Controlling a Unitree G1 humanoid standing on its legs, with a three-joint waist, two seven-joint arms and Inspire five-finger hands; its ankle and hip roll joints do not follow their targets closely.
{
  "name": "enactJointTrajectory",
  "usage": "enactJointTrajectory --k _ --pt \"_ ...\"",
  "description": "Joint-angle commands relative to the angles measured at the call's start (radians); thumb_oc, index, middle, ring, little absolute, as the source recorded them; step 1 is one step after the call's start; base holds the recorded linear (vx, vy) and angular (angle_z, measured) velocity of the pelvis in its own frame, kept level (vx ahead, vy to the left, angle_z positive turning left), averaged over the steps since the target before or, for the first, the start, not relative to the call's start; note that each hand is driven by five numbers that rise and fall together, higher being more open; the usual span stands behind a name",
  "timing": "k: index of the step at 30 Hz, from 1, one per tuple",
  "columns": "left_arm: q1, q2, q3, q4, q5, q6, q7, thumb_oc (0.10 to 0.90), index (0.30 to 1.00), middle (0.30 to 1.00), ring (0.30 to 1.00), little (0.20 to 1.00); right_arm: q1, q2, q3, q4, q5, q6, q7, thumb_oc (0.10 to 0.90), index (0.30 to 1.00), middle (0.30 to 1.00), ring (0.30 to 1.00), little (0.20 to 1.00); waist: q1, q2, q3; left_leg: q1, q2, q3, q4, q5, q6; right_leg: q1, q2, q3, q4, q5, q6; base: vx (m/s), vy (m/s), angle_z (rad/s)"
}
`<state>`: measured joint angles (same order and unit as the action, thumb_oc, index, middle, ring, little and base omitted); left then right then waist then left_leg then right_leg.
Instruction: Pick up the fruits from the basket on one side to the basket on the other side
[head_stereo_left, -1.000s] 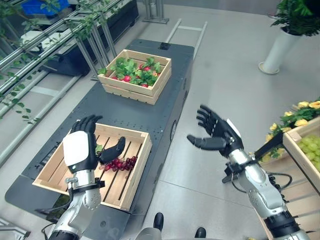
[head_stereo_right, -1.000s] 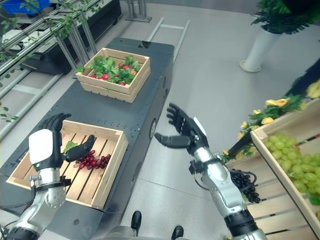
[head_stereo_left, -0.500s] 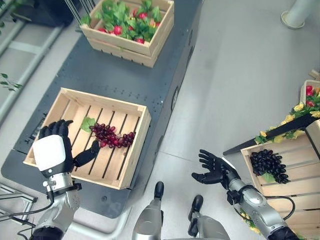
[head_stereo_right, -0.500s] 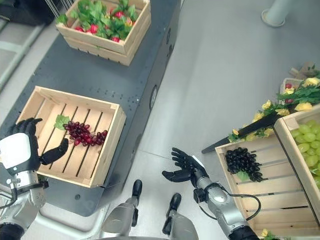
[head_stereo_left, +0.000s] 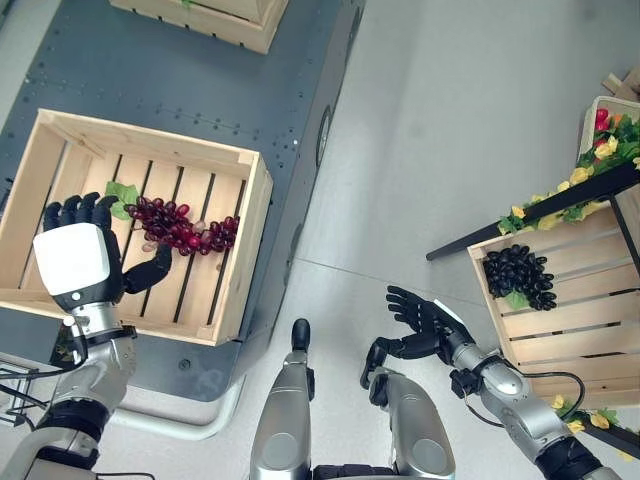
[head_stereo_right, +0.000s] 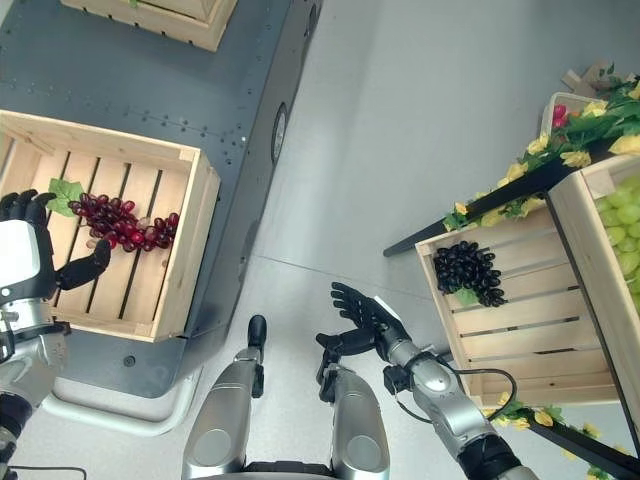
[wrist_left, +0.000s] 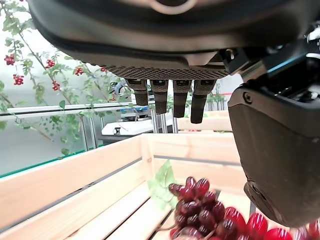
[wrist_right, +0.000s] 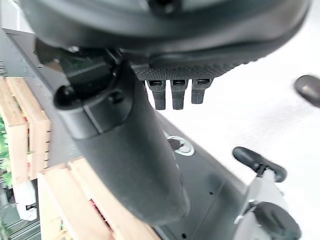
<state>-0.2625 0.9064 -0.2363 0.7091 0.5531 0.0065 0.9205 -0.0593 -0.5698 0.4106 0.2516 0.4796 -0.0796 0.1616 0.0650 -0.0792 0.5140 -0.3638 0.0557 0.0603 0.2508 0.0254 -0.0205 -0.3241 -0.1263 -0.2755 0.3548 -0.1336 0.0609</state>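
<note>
Since a moment ago the right hand (head_stereo_left: 425, 322) has come down over the floor, fingers spread. Left crate (head_stereo_left: 238, 255) on the cart (head_stereo_left: 200, 60) holds red grapes (head_stereo_left: 180, 226); the left hand (head_stereo_left: 82, 270) hovers beside them, fingers relaxed, holding nothing. Black grapes (head_stereo_left: 518, 276) lie in the right crate (head_stereo_left: 590, 330).

- The left hand (head_stereo_left: 75, 265) hangs open above the left crate (head_stereo_left: 246, 230).
- Red grapes (head_stereo_left: 180, 225) lie just right of its thumb.
- Bare floor (head_stereo_left: 430, 130) separates the counter (head_stereo_left: 190, 85) from the right crate (head_stereo_left: 580, 320).
</note>
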Motion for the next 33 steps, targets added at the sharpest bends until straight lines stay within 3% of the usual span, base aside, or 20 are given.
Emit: enactJointTrajectory --k 1,13,20,28,33 --pt "-0.089 0.133 -0.018 -0.004 0.058 0.003 -0.042 0.800 0.900 0.900 0.900 0.900 -0.017 -0.039 0.039 -0.098 0.032 -0.085 0.051 0.800 0.900 0.900 0.900 0.900 -0.028 -0.009 -0.001 -0.076 -0.029 0.052 0.134 -0.088 0.000 -0.007 0.034 0.008 0.054 -0.016 -0.013 -0.07 0.031 0.02" --pt "-0.240 0.225 -0.187 0.038 0.092 0.011 -0.169 0.800 0.900 0.900 0.900 0.900 -0.054 -0.059 0.054 -0.113 0.031 -0.089 0.022 0.800 0.900 0.900 0.900 0.900 -0.058 -0.018 0.006 -0.161 -0.007 0.090 0.163 -0.090 0.002 -0.055 0.049 0.012 0.025 -0.001 -0.010 -0.04 0.021 -0.03" --pt "-0.306 0.227 -0.238 0.056 0.128 0.044 -0.140 0.800 0.900 0.900 0.900 0.900 -0.066 -0.052 0.058 -0.116 0.040 -0.087 -0.006 0.800 0.900 0.900 0.900 0.900 -0.065 -0.032 0.006 -0.178 0.000 0.112 0.170 -0.095 0.002 -0.049 0.053 0.005 -0.009 0.013 -0.007 -0.02 0.010 0.00" --pt "-0.388 0.207 -0.322 0.106 0.134 0.060 -0.262 0.800 0.900 0.900 0.900 0.900 -0.084 -0.043 0.067 -0.134 0.050 -0.077 -0.036 0.800 0.900 0.900 0.900 0.900 -0.074 -0.047 0.006 -0.194 -0.001 0.129 0.169 -0.099 0.007 -0.060 0.057 -0.001 -0.031 0.028 -0.001 -0.02 0.018 0.00" --pt "-0.426 0.180 -0.379 0.130 0.133 0.128 -0.446 0.800 0.900 0.900 0.900 0.900 -0.098 -0.047 0.064 -0.138 0.056 -0.063 -0.060 0.800 0.900 0.900 0.900 0.900 -0.083 -0.046 0.006 -0.217 -0.003 0.130 0.192 -0.103 0.009 -0.088 0.051 0.000 -0.007 0.025 -0.001 -0.01 0.049 -0.02"
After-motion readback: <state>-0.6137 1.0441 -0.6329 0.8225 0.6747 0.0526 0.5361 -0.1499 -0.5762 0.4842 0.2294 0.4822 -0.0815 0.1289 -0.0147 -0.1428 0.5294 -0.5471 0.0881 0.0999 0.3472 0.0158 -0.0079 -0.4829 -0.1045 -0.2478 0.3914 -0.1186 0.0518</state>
